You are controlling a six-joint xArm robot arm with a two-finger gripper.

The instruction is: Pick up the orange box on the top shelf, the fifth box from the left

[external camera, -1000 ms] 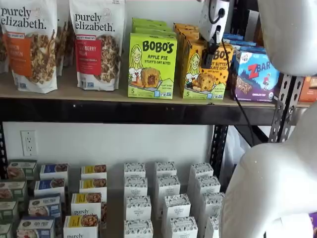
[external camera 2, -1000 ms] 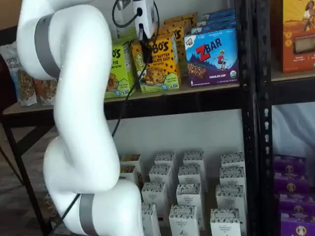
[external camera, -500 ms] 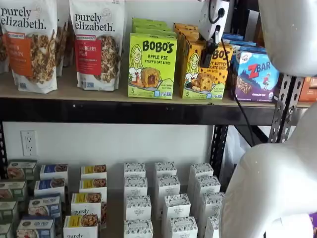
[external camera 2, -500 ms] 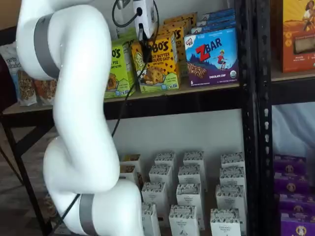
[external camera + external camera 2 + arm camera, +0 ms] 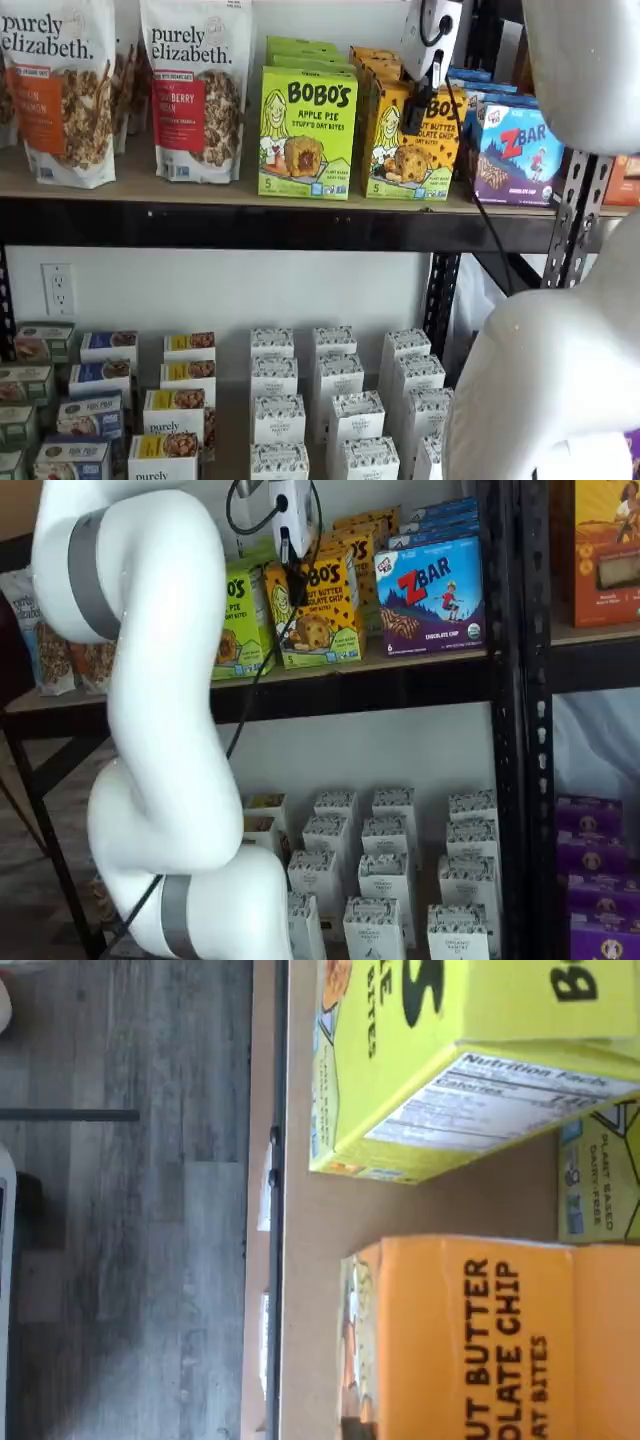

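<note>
The orange box point(image 5: 408, 160) stands upright on the top shelf point(image 5: 150, 185), between a lime-green carton and a blue ZBar box. It shows in both shelf views, as does my gripper point(image 5: 418, 104), which comes down from above with its black fingers shut on the box's upper part. From the other side the orange box point(image 5: 320, 620) has the gripper point(image 5: 296, 575) at its top left corner. The wrist view looks down on the orange box point(image 5: 480, 1340) and the tan shelf board point(image 5: 320, 1260).
A lime-green Bobo's carton point(image 5: 307, 130) sits close on the box's left and a blue ZBar box point(image 5: 520, 150) on its right. Granola bags point(image 5: 195, 90) fill the shelf's left end. White cartons point(image 5: 340, 400) stand on the lower level. The rack's black post point(image 5: 510, 680) rises at the right.
The fingers have closed in on the top of the orange box. The box has shifted very slightly up and to the left in a shelf view.
</note>
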